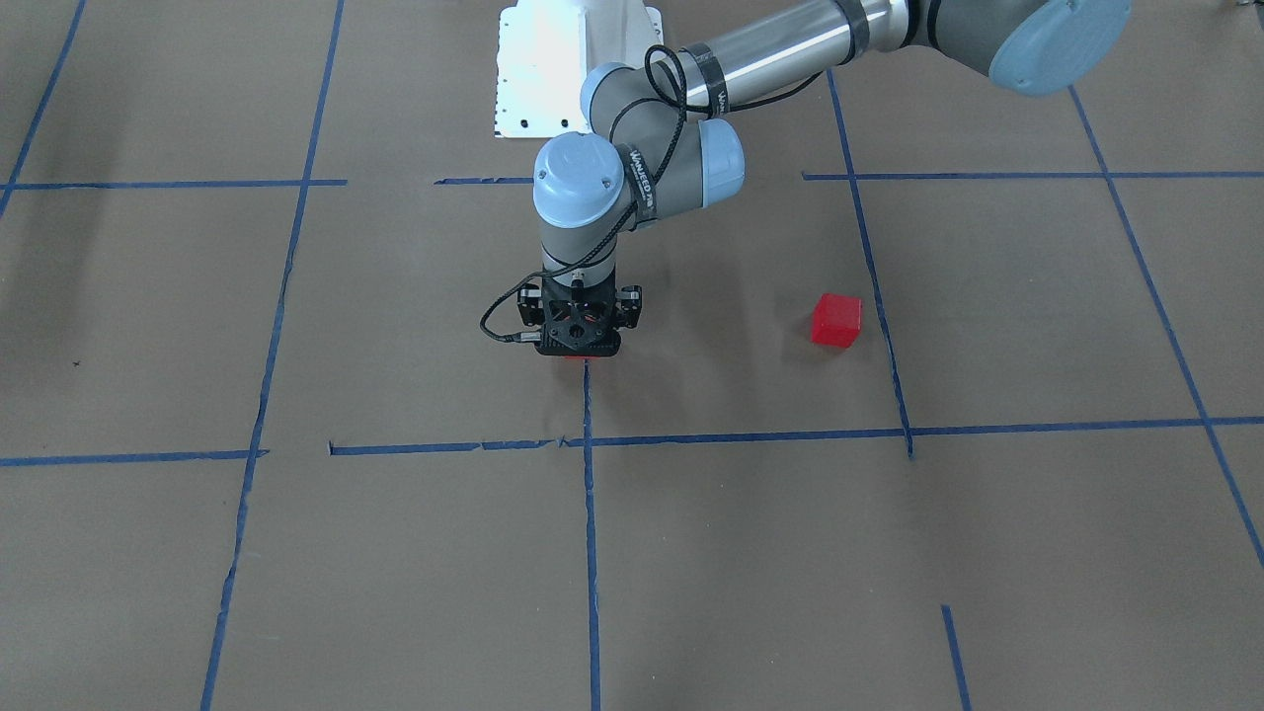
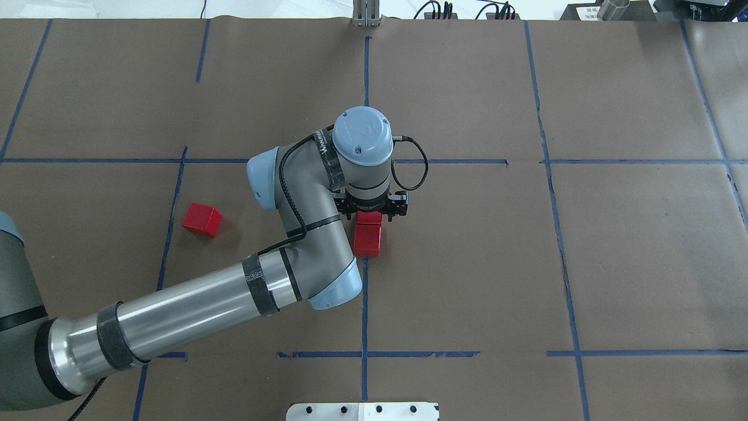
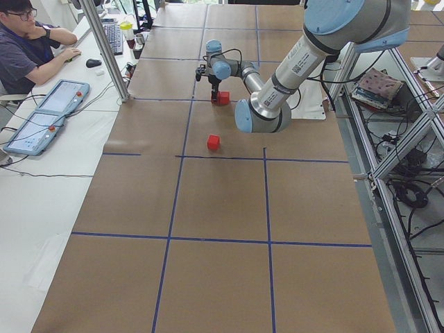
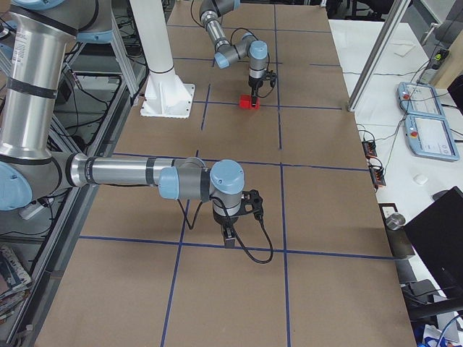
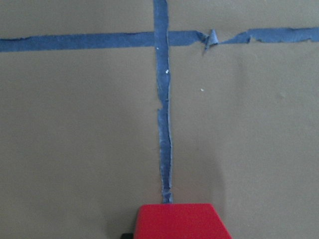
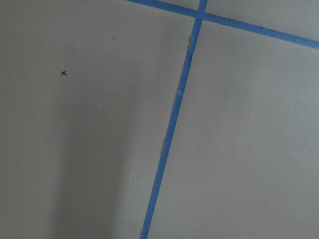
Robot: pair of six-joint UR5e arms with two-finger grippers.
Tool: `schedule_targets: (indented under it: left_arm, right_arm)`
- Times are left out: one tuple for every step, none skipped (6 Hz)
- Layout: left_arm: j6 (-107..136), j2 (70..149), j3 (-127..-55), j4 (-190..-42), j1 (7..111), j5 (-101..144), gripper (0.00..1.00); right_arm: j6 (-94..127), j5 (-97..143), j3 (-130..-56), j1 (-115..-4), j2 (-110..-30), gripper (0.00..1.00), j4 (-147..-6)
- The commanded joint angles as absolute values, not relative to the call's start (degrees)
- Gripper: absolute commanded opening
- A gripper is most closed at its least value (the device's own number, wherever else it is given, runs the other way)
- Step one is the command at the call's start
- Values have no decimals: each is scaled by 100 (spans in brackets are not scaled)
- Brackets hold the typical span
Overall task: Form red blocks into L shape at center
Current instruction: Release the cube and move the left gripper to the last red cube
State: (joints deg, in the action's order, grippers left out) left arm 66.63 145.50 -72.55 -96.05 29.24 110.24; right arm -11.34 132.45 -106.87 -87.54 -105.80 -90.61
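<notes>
Far left of the overhead view: lone red block (image 2: 201,219), turned a bit off the grid, just right of a blue tape line (image 2: 169,234) and well apart from the other two. The left arm (image 2: 193,310) comes in from the left edge, with its wrist bent straight down over the center (image 2: 421,275). The left gripper (image 1: 580,348) points down at the far red block (image 2: 370,218), which is mostly covered by the wrist. The left wrist camera shows that block's red top at the bottom edge of its view. Jaws are hidden – cannot tell whether they pinch the block or stand off it. The near red block (image 2: 367,241) touches it on the robot's side, and the pair sits in a row on the center's vertical tape line (image 2: 364,304). The right gripper (image 4: 230,237) shows only in the right side view, raised well over the paper near a tape crossing, well apart from all blocks – cannot tell how its jaws stand.
</notes>
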Motion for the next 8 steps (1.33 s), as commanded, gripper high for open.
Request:
schedule_targets:
  left_arm:
    - [6366,14389,-8230,-8629,3049,11021,100]
    - [5876,13813,-9045,-8405,3215,11030,100]
    - [5279,13120,-9705,-8411,3452,11039,100]
    - [4551,12478,-10121,-8576,3637,11048,100]
    - [4187,11976,-10290,-8926,3787,11048,100]
    - [4131,11492,-10231,-9687,3936,11048,100]
    - [4140,11339,-10178,-9851,3972,11057,100]
    - [4140,11277,-10160,-9818,4060,11057,100]
  right_arm:
    - [-1134,13245,-10688,-8754,-10565,100,-9062]
    - [-1134,13245,-10679,-8763,-10564,100,-9062]
    - [-1134,13245,-10679,-8754,-10564,100,-9062]
    - [-1134,13245,-10627,-8754,-10556,100,-9062]
    - [-1134,13245,-10626,-8754,-10556,100,-9062]
    - [-1134,13245,-10626,-8754,-10556,100,-9062]
    - [-1134,13245,-10617,-8754,-10556,100,-9062]
    - [-1134,13236,-10608,-8754,-10547,100,-9062]
